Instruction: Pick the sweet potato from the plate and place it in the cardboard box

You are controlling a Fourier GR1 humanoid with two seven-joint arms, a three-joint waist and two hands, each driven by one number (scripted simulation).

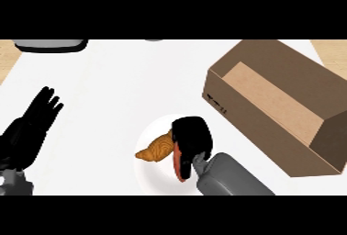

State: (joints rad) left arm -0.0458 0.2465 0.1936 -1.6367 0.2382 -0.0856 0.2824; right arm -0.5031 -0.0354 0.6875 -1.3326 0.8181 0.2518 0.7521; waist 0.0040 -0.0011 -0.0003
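Right robot hand point(192, 137): comes in from the lower edge on its grey forearm and lies over the right half of the plate, fingers curled down over the reddish end of the sweet potato; the fingers hide much of the contact, so a closed grasp is my reading, not a plain sight
Sweet potato point(157, 149): on the plate, not lifted as far as I can tell; the orange-brown, croissant-like thing to the left is a separate item, the potato's reddish part shows below the hand
Long axis: seems to run from far to near along the hand's left side; the covered end cannot be judged
Plate point(144, 172): white, on the white tabletop point(122, 78), just left of the box
Left robot hand point(30, 126): at the left edge, fingers straight and spread, resting, holding nothing
Cardboard box point(271, 73): open, to the right and farther back, nothing seen inside
Progress: reach looks done, grasp under way; lift, carry to the right and release in the box are all left
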